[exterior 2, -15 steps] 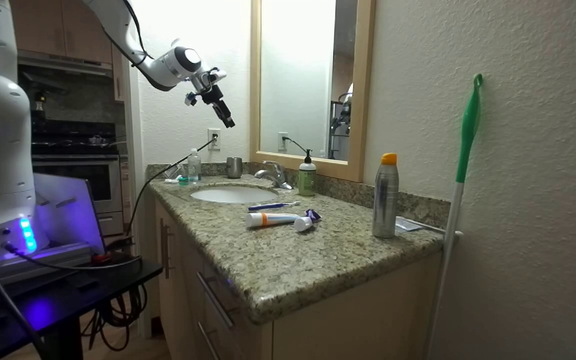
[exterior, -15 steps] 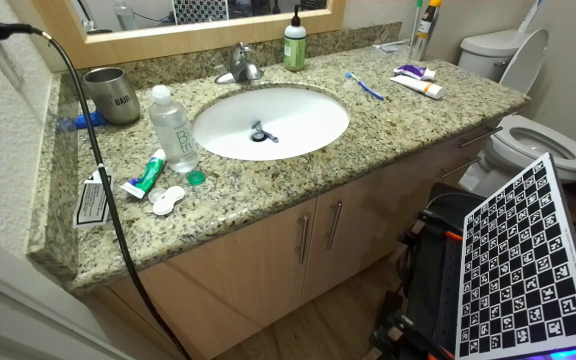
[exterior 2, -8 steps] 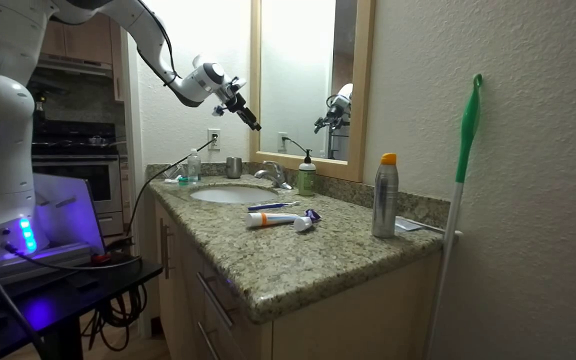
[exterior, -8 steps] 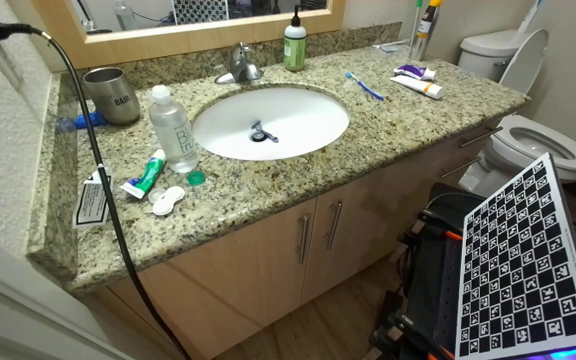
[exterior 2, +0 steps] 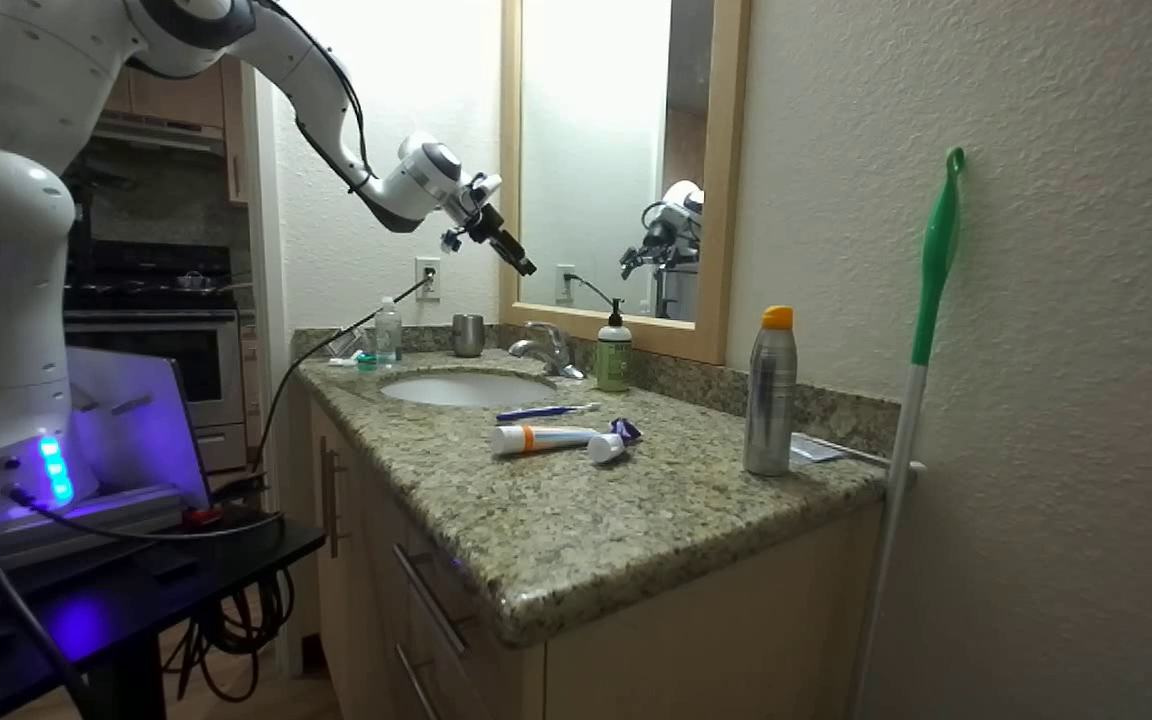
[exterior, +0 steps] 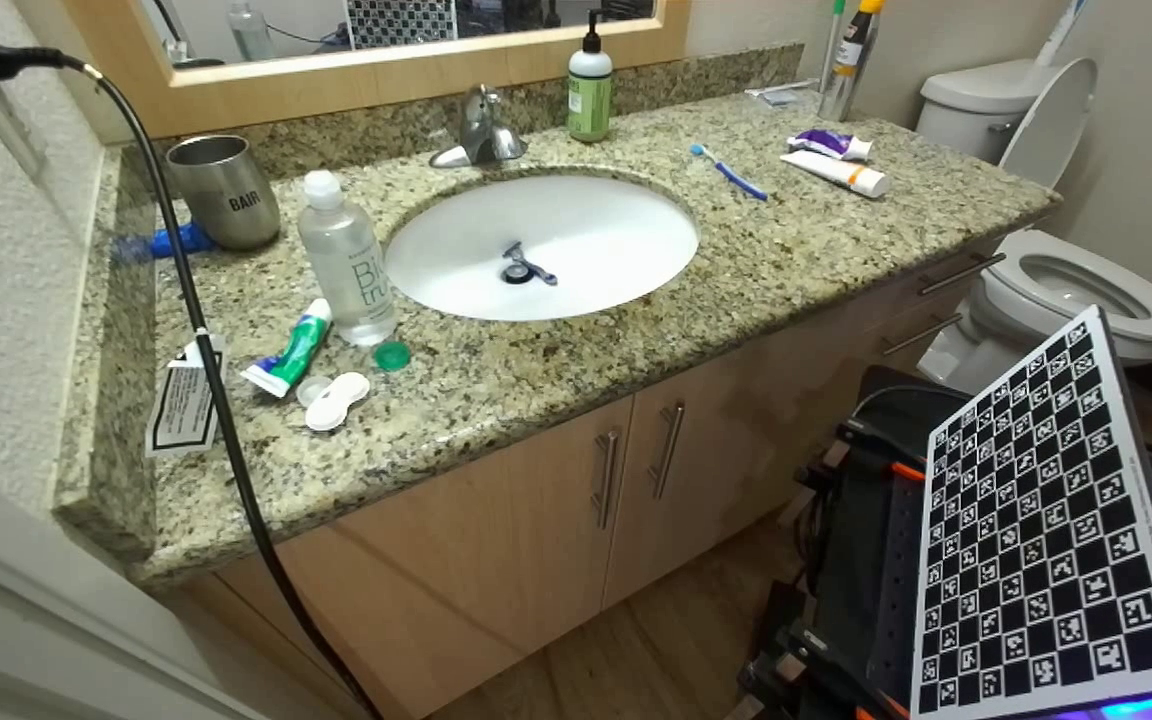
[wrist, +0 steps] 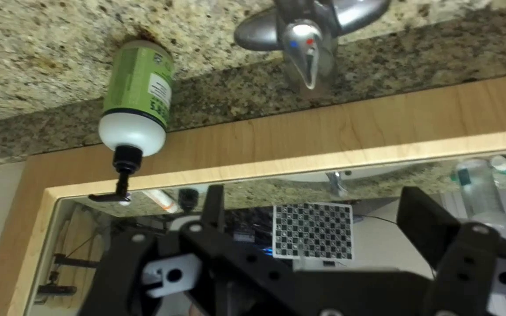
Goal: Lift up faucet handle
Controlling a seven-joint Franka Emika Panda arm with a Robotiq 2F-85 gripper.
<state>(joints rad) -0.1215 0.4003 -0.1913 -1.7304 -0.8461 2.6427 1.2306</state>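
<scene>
**Tool (exterior 2: 527,268) released, higher than the faucet handle (wrist: 302,50)**

From the left in an exterior view, I see the clear bottle (exterior 2: 388,335), then the metal cup (exterior 2: 468,336), both on the worktop (exterior 2: 576,530). Next my tool hangs in the air, apart from the faucet (exterior 2: 558,355); the wrist view shows its fingers (wrist: 213,208) spread wide. The faucet handle tops that faucet, beside the sink (exterior 2: 456,390). Just right stands the soap bottle (exterior 2: 613,362); farther right, the silver can (exterior 2: 771,400).
</scene>
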